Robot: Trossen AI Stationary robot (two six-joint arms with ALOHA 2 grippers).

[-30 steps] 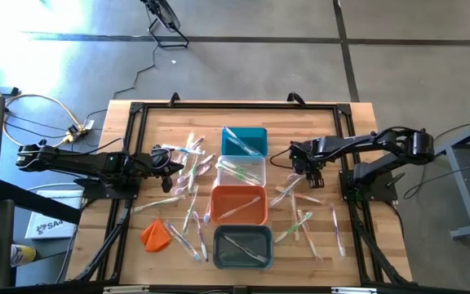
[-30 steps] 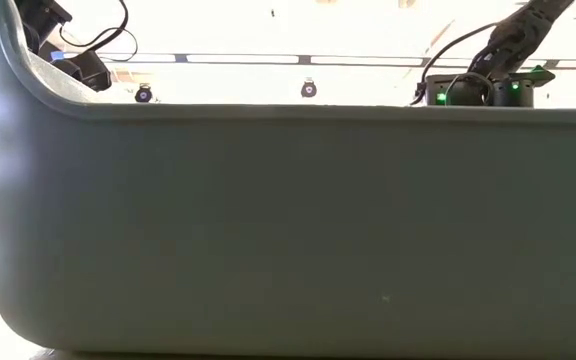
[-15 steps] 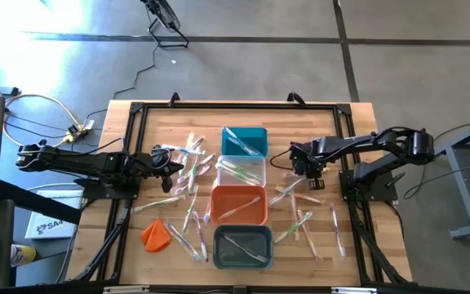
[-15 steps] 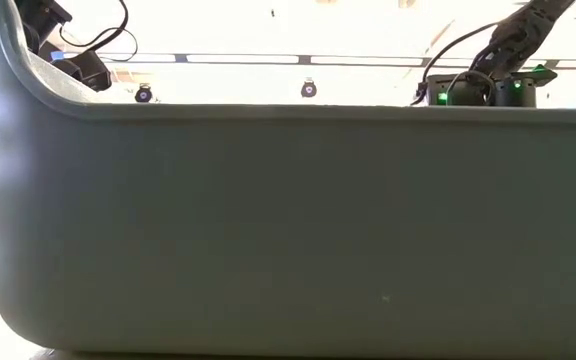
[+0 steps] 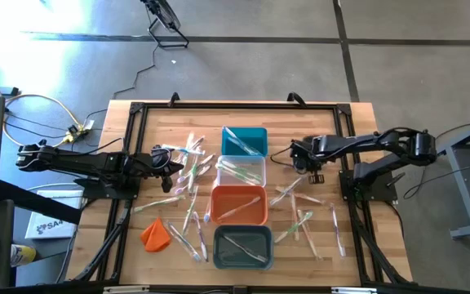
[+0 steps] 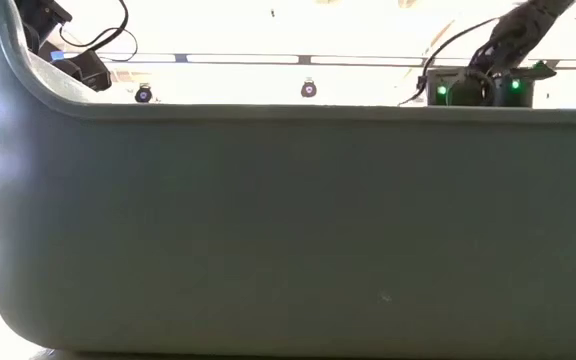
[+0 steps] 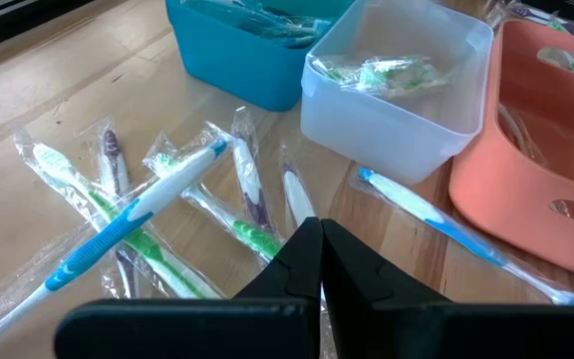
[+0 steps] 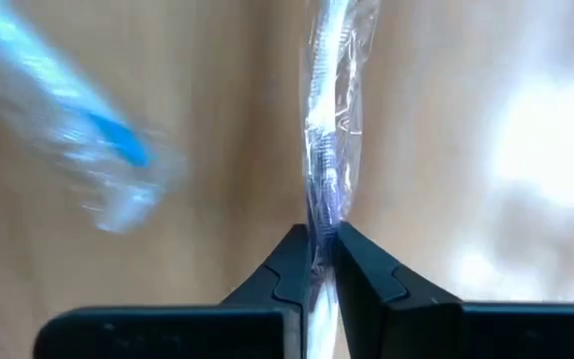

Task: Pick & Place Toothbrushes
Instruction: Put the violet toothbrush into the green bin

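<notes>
Many wrapped toothbrushes lie on the wooden table, one group (image 5: 188, 175) left of the bins and another (image 5: 300, 216) right of them. The teal and clear bins hold a few each, the orange and grey bins one each. My right gripper (image 5: 313, 171) stands right of the clear bin (image 5: 243, 170), pointing steeply down and shut on one wrapped toothbrush (image 8: 327, 110). My left gripper (image 5: 172, 160) hovers over the left group with its fingers shut (image 7: 319, 244) and nothing between them. In the low view the grey bin's wall (image 6: 288, 230) hides the table. My right gripper pinches the wrapped toothbrush between its two fingertips, on a dark stretch of the brush inside its clear wrapper (image 8: 319, 214). The fingers come from above and lie across the brush. The brush runs on away from the fingers; whether it is clear of the table I cannot tell.
From far to near in the table's middle stand the teal bin (image 5: 244, 140), the clear bin, the orange bin (image 5: 239, 204) and the grey bin (image 5: 242, 247). An orange cloth-like lump (image 5: 156, 234) lies near the front left. A black frame (image 5: 133, 147) borders the table.
My right gripper has shut its fingers on a wrapped toothbrush right of the clear bin and tipped a little, staying at nearly the same spot.
</notes>
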